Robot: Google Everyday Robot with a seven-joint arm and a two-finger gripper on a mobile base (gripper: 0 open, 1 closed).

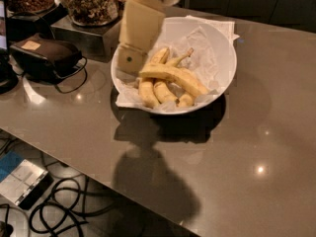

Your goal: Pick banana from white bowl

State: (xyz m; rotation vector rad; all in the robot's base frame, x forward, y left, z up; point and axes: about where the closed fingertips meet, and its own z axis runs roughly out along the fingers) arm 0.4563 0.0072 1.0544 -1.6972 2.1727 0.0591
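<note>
Gleaming counter (237, 152), gripper (130, 60) at white bowl (228, 58)

Long banana (173, 76) atop others in white bowl (228, 53); claw (131, 60) by rim

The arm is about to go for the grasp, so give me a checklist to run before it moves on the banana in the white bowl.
1. Banana exposed: ok. The banana lies on top, across the shorter bananas.
2. Bowl seated: ok. The white bowl sits flat on the table.
3. End effector over the banana's middle: not ok. The end effector is at the bowl's rim on the jar side, near one end of the banana.
4. Banana held: cannot tell; no contact is visible.
5. Clearance from the glass jar: cannot tell; it stands close behind the end effector.
</note>
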